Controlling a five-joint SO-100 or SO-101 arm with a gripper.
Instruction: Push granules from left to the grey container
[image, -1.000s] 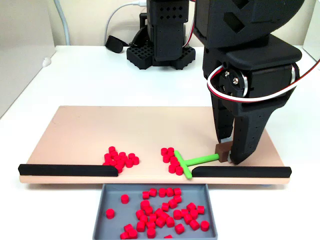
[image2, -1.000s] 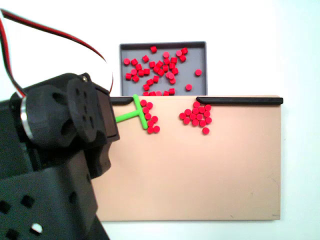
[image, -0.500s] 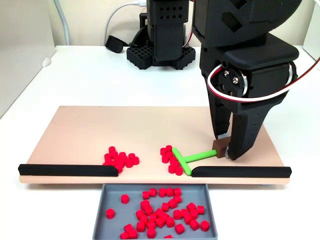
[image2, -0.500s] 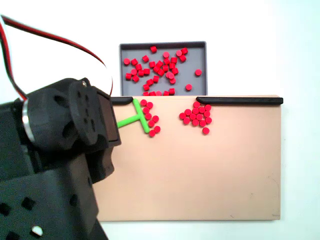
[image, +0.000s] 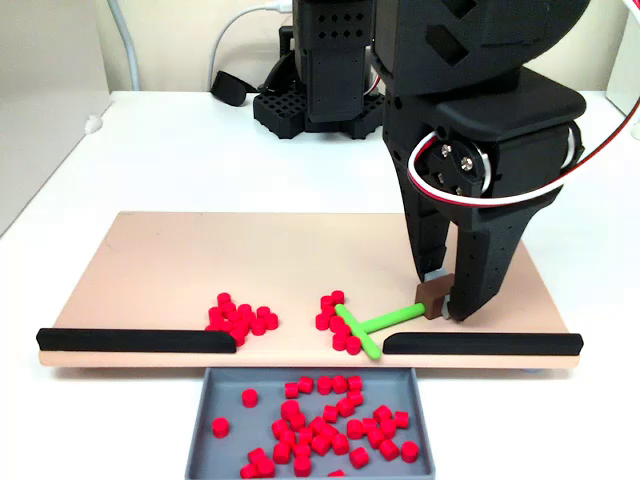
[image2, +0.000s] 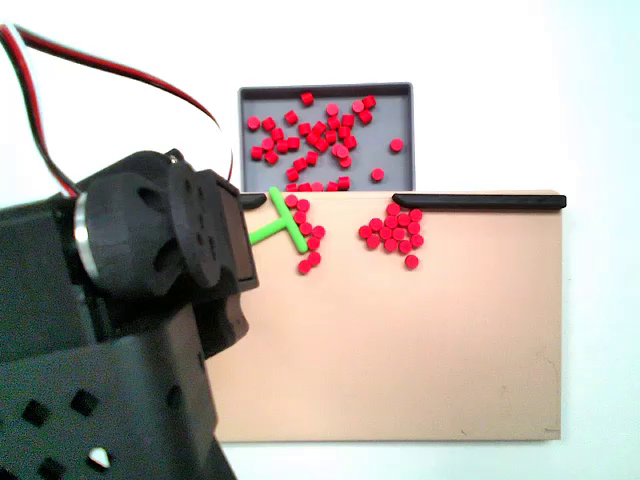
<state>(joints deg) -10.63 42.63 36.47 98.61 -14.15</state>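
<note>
I see matt black printed-looking plastic on my gripper (image: 445, 305), smooth bright red plastic granules (image: 240, 316), a smooth matt grey container (image: 225, 385), a glossy green T-shaped stick (image: 365, 325) and a smooth matt peach-coloured board (image2: 420, 350).

robot bench: white table (image: 180, 150), cables (image: 240, 25)

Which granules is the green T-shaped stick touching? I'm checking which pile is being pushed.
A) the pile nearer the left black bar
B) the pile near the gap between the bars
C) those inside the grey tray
B: in a fixed view the green T-shaped stick has its crossbar against the granules near the gap between the black bars.
</note>
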